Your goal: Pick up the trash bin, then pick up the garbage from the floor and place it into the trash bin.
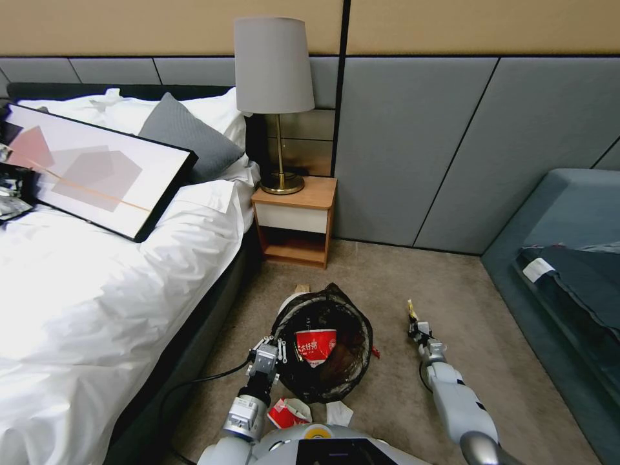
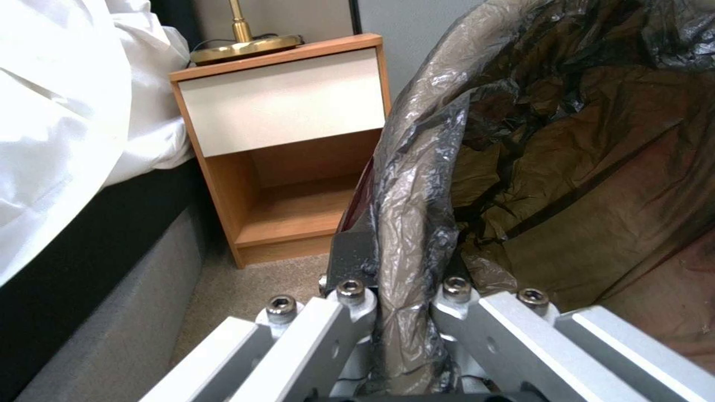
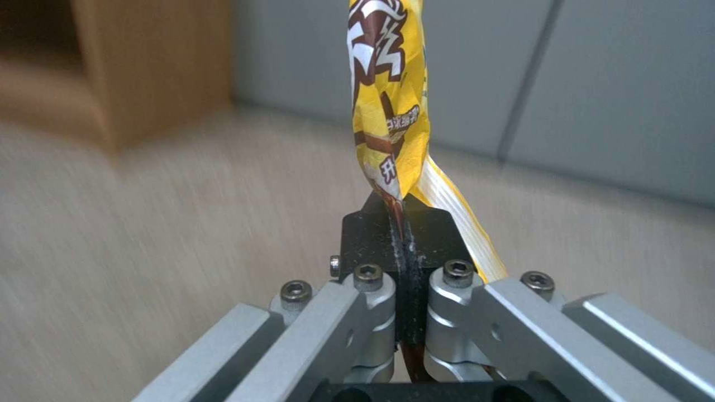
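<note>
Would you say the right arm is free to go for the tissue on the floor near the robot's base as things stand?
Probably not yet. The right tool is shut on a yellow wrapper, so it has no free grip; the tissue lies uncovered beside the bin, which the left tool holds by the rim.

Yellow wrapper [image 3: 387, 100] top cut off; floor blurred.

A crinkly black bag liner [image 1: 323, 381], brownish where light passes through, is seen at lower centre. Inside it, a red-and-white paper cup [image 1: 315, 345] with white lettering is shown. At lower right, a yellow wrapper [image 3: 387, 106] printed in brown and white is displayed. Silver-grey metal is seen on both grippers. Beige carpet [image 1: 387, 271] and a white-fronted orange-brown nightstand [image 1: 294, 219] are shown centrally.
</note>
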Motion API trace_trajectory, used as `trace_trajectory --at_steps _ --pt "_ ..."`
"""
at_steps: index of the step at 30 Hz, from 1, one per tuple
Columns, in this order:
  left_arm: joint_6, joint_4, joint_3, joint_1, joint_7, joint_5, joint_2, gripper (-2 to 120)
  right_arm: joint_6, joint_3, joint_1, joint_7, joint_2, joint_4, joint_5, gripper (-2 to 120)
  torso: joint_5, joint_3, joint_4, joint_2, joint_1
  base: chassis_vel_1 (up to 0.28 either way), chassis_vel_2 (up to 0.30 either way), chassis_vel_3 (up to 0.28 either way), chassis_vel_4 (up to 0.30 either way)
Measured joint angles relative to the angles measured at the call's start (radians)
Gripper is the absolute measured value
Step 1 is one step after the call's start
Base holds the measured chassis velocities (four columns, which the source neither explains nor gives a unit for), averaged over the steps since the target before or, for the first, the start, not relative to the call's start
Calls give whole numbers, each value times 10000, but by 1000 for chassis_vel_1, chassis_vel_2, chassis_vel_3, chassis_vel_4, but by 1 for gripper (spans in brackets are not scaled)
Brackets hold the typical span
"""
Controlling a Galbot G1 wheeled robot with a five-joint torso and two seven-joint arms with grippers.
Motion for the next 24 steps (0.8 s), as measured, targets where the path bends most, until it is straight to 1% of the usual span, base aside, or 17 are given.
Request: trace_trajectory --at_steps 1,2,3,4,5,7,9,11,12,13,14,15,16,17,19,21,24 --pt "9 23 0 -11 4 0 -1 1 89 -9 -466 -72 33 1224 299 0 -5 0 3 0 0 0 0 0 0" --pt "11 35 0 -15 6 0 -6 1 159 -14 -689 -153 47 1780 427 0 -5 0 4 0 0 0 0 0 0" --pt "11 35 0 -15 6 0 -6 1 159 -14 -689 -153 47 1780 427 0 -5 0 4 0 0 0 0 0 0" --pt "13 45 5 -20 6 1 -12 1 254 -21 -918 -268 64 2323 566 0 -4 0 4 0 -1 0 0 0 0" --pt "30 75 44 -33 9 10 -22 1 509 -52 -1510 -651 91 3501 971 0 -4 0 2 0 -1 0 0 0 0" --pt "30 75 44 -33 9 10 -22 1 509 -52 -1510 -651 91 3501 971 0 -4 0 2 0 -1 0 0 0 0" --pt "57 113 87 -44 14 20 -36 1 780 -103 -2109 -1240 110 4770 1485 0 0 0 1 0 -1 0 0 0 0" --pt "57 114 89 -44 15 22 -36 1 805 -112 -2166 -1302 111 4895 1542 0 0 0 1 0 -1 0 0 0 0" --pt "64 136 100 -48 15 32 -41 1 910 -164 -2414 -1596 109 5422 1811 0 -7 -1 2 0 -1 0 0 0 0" --pt "74 163 117 -50 15 53 -45 1 1041 -322 -2864 -2079 92 6352 2220 0 -1 0 2 0 0 0 0 0 0" --pt "88 176 129 -53 16 66 -51 1 1113 -467 -3152 -2333 70 6923 2400 0 -2 -1 3 0 -1 0 0 0 0" --pt "88 176 129 -53 16 66 -51 1 1113 -467 -3152 -2333 70 6923 2400 0 -2 -1 3 0 -1 0 0 0 0" --pt "105 189 139 -63 19 69 -53 1 1207 -741 -3533 -2534 16 7568 2507 0 -7 -1 3 0 -1 0 0 0 0" --pt "121 196 154 -74 27 69 -54 1 1278 -1117 -3935 -2609 -22 8147 2445 0 0 -1 2 0 -1 0 0 0 0" --pt "128 202 161 -80 29 69 -54 1 1310 -1337 -4133 -2614 -44 8416 2316 0 -4 0 3 0 -1 0 0 0 0" --pt "135 221 172 -106 31 58 -53 1 1384 -2004 -4622 -2628 -61 8869 1755 0 -3 -1 2 0 -1 0 0 0 0" --pt "136 230 174 -114 31 44 -45 1 1442 -2326 -4784 -2627 -44 8917 1454 0 -2 -1 3 1 -1 0 0 0 0"
